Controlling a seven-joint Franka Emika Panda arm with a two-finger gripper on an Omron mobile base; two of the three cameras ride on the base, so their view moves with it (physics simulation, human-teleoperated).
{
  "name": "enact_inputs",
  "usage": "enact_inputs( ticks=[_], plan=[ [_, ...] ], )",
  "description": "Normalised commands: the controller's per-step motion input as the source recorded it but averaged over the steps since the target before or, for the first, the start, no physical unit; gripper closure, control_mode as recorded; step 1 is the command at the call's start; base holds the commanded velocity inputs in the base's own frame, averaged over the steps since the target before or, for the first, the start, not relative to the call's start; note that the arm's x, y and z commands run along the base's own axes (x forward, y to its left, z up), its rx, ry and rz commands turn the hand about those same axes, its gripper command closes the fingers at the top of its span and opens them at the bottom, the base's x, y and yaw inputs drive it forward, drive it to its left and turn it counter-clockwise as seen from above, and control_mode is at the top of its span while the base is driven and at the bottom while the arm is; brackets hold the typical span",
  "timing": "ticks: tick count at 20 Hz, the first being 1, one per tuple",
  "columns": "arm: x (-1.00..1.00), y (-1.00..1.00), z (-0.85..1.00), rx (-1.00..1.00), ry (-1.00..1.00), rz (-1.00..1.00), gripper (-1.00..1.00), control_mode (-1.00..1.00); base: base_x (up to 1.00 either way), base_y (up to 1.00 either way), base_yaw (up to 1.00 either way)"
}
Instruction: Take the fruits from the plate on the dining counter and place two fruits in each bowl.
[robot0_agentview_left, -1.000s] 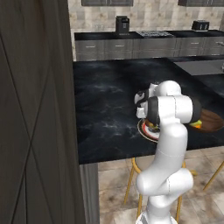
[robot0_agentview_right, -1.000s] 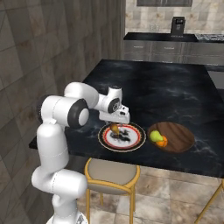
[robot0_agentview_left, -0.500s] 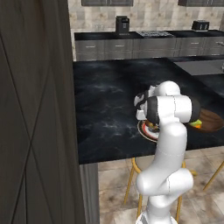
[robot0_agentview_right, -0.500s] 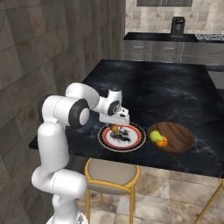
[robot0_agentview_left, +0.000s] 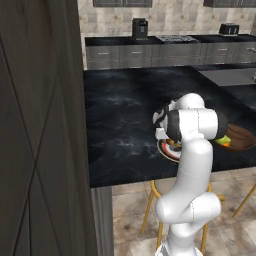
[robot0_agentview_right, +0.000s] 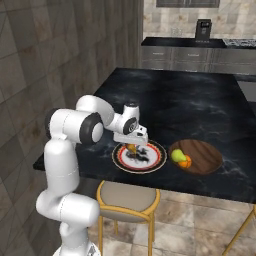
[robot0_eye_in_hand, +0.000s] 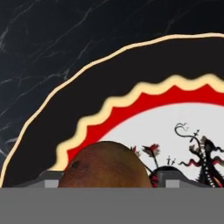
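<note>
My jaws stand one on each side of a brown fruit low over the plate (whether they press on it, I cannot tell). The plate lies on the black counter, near its front edge. Just beside the plate, to the right in the right base view, sits the wooden bowl, which holds a green fruit touching an orange fruit.

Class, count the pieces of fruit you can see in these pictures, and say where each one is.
3: a brown fruit on the plate under the gripper; a green fruit and an orange fruit in the wooden bowl. The arm may hide more.
</note>
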Motion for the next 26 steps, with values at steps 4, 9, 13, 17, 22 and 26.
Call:
enact_inputs(
  ticks=[4,9,13,17,22,26],
  plan=[
    [0.00,0.00,0.00,0.00,0.00,0.00,1.00,-1.00,0.00,0.00,0.00],
    [-0.08,0.02,0.60,0.00,0.00,-0.01,1.00,-1.00,0.00,0.00,0.00],
    [-0.59,0.24,0.75,-0.05,0.00,-0.08,1.00,-1.00,0.00,0.00,0.00],
    [-0.97,0.00,0.77,-0.05,0.00,-0.13,1.00,-1.00,0.00,0.00,0.00],
    [-0.91,0.14,0.66,-0.08,0.00,-0.22,1.00,-1.00,0.00,0.00,0.00],
    [-0.79,0.41,0.61,-0.12,-0.11,0.00,1.00,-1.00,0.00,0.00,0.00]
  ],
)
